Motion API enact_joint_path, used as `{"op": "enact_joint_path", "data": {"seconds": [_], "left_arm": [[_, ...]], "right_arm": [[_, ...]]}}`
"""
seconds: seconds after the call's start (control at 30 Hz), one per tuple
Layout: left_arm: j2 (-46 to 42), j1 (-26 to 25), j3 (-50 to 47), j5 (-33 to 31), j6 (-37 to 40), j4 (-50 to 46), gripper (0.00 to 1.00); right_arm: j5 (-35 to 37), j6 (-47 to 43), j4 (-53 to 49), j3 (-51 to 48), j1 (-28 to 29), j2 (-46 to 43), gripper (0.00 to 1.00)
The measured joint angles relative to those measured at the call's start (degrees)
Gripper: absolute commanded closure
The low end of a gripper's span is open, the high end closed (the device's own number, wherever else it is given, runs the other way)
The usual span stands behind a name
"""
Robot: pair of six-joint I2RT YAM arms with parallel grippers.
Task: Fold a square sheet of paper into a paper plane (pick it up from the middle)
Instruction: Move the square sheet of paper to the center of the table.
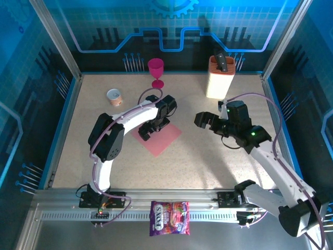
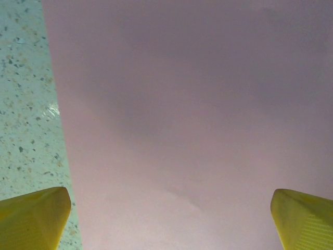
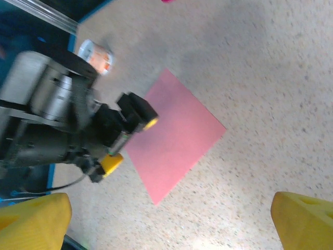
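The square sheet of paper (image 1: 165, 138) lies flat and unfolded on the table, turned like a diamond; a paper plane is out of view. My left gripper (image 1: 148, 131) hangs low over the sheet's left part, open, with nothing between its yellow fingertips (image 2: 32, 219). In the left wrist view the paper (image 2: 197, 114) spans nearly the whole frame, its left edge against the speckled table. My right gripper (image 1: 206, 120) hovers open to the right of the sheet, apart from it. The right wrist view takes in the paper (image 3: 177, 130) and the left gripper (image 3: 130, 143) at its edge.
A magenta goblet (image 1: 155, 70) and a cream knife block (image 1: 219, 78) stand at the back. A small cup (image 1: 114, 97) sits at the back left. A purple candy bag (image 1: 169, 219) lies on the front rail. Frame walls (image 1: 61, 122) ring the table.
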Motion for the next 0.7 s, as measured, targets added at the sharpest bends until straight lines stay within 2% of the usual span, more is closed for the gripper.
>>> {"op": "enact_joint_path", "data": {"seconds": [0.3, 0.7], "left_arm": [[0.00, 0.87, -7.72, 2.10, 1.07, 9.99, 0.00], [0.00, 0.90, -8.04, 2.64, 4.28, 15.72, 0.00]], "right_arm": [[-1.60, -0.85, 3.19, -8.00, -0.09, 3.91, 0.01], [-2.82, -0.83, 7.65, -13.03, -0.09, 7.45, 0.01]]}}
